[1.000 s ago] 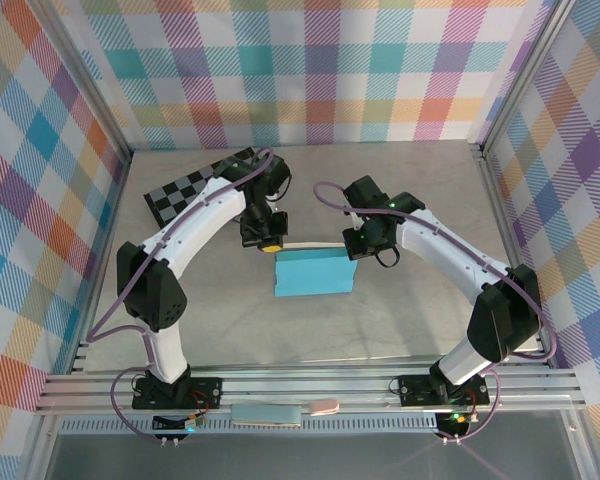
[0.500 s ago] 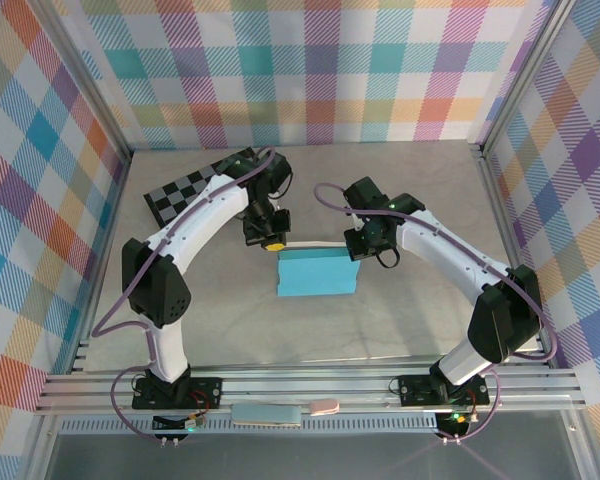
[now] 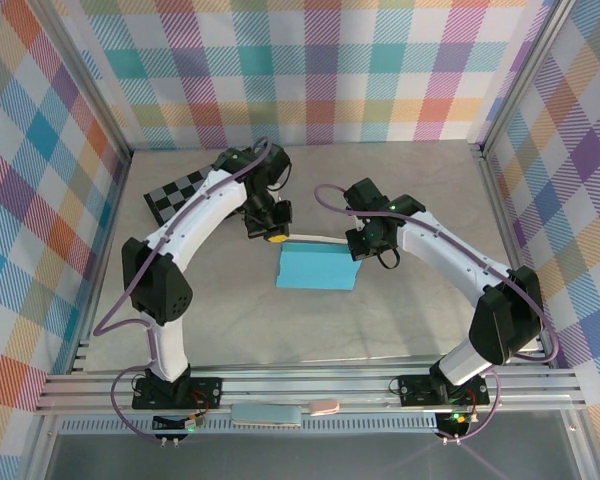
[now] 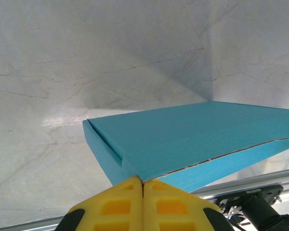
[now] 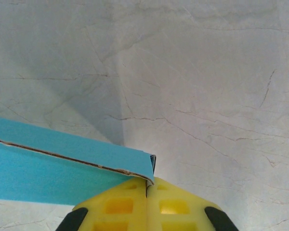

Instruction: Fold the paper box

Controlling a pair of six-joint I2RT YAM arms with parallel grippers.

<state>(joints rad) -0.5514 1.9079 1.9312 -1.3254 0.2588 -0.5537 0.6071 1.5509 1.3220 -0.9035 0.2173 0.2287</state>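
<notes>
**Fingers.** The left fingers [image 4: 116, 208], yellow foam-faced pads, are clenched flat against each other. A corner of the turquoise-blue thin-card paper box [image 4: 192, 139] runs into their seam. The right fingers [image 5: 118, 207] are clenched likewise, and the box's opposite corner [image 5: 135, 166] meets their seam. Both are judged to be pinching the card by its corners.

**Task item.** In the top view the paper box [image 3: 317, 268] lies at centre frame, partly folded with its panels at an angle, between the two wrists. Its upper edge is at the left fingers [image 3: 271, 240]. It casts a shadow on the grey marbled counter [image 3: 220, 320]. Whether its lower edge touches the counter cannot be told.

**Surroundings.** A black-and-grey checkerboard panel [image 3: 180, 192] lies at upper left, well apart from the box.

**Hazards.**
- Each hold takes only a small bite of thin card, so a corner may slip free.
- If the arms move unevenly or spread apart, the card may crease, tear, or spring open along its raw-edged seam.
- A lower edge that drags on the counter would twist the box.
</notes>
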